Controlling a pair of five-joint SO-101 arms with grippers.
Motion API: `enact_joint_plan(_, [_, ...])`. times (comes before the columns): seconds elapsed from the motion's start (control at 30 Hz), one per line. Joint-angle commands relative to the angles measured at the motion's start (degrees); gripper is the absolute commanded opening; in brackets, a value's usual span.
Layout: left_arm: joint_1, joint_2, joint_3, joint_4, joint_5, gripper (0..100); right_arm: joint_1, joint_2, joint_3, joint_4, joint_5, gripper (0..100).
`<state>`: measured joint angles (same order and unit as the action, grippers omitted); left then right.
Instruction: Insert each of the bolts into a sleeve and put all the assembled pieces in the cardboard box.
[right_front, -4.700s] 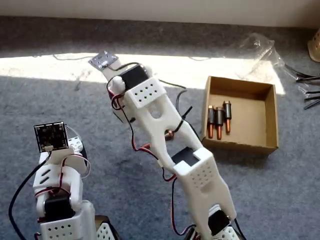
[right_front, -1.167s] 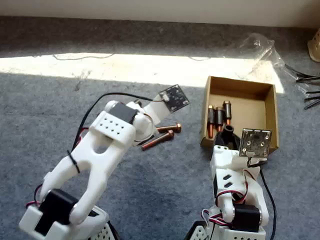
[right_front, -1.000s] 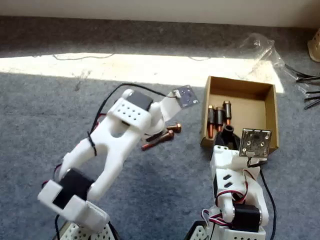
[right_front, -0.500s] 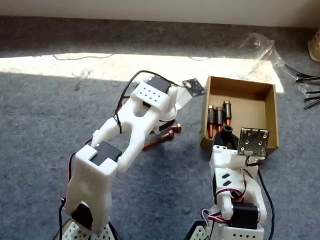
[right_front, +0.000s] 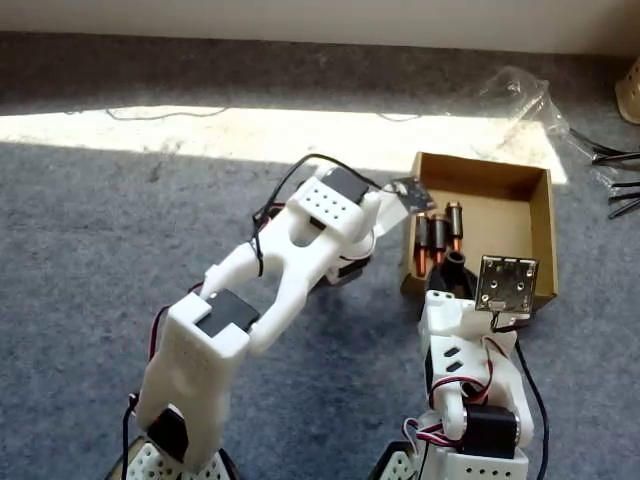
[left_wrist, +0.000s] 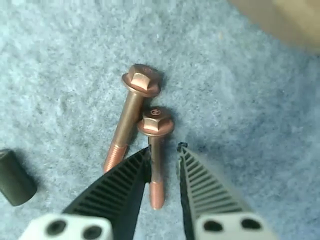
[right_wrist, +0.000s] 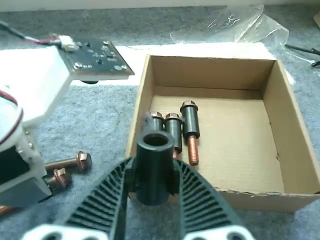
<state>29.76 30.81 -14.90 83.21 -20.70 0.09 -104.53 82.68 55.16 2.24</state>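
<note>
Your two loose bolts lie side by side on the carpet (right_front: 100, 250), just left of the box (right_front: 485, 178). Their heads point toward the box. The long bolt (left_wrist: 131, 120) touches the short bolt (left_wrist: 156, 162) at the head.

Your left gripper (left_wrist: 164, 149) is right over the short bolt. Its fingers are open a little, and the thin part of the short bolt lies in the gap between them. One finger (left_wrist: 125, 180) is right next to that thin part. You cannot tell if it touches. The fingers do not squeeze the bolt.

A spare sleeve (left_wrist: 15, 177) lies on the carpet near the bolts, a bit apart from them.

Your right gripper (right_wrist: 153, 172) is closed on a black sleeve (right_wrist: 155, 150). The sleeve stands up straight, with its open hole on top. It is held at the near left side of the box, close to the box wall.

In the box lie three done pieces (right_wrist: 172, 127), each a bolt in a sleeve. They lie in a row by the left wall, with their heads to the far side. The two on the left touch each other.

A clear bag (right_front: 515, 90) lies on the carpet beyond the box.
</note>
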Motion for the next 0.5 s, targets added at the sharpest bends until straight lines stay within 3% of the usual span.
enact_joint_plan(0.0, [-0.2, -0.7, -1.2, -2.9, 0.4, 10, 0.5, -0.7, -0.6, -2.1, -0.2, 0.4])
enact_joint_plan(0.1, [-0.1, -0.7, 0.7, -5.0, 0.4, 14, 0.4, -0.7, -0.6, -2.0, -0.2, 0.4])
enact_joint_plan(0.47, [-0.5, -0.6, 1.6, -6.9, 0.4, 13, 0.4, -0.7, -0.6, -2.0, -0.2, 0.4])
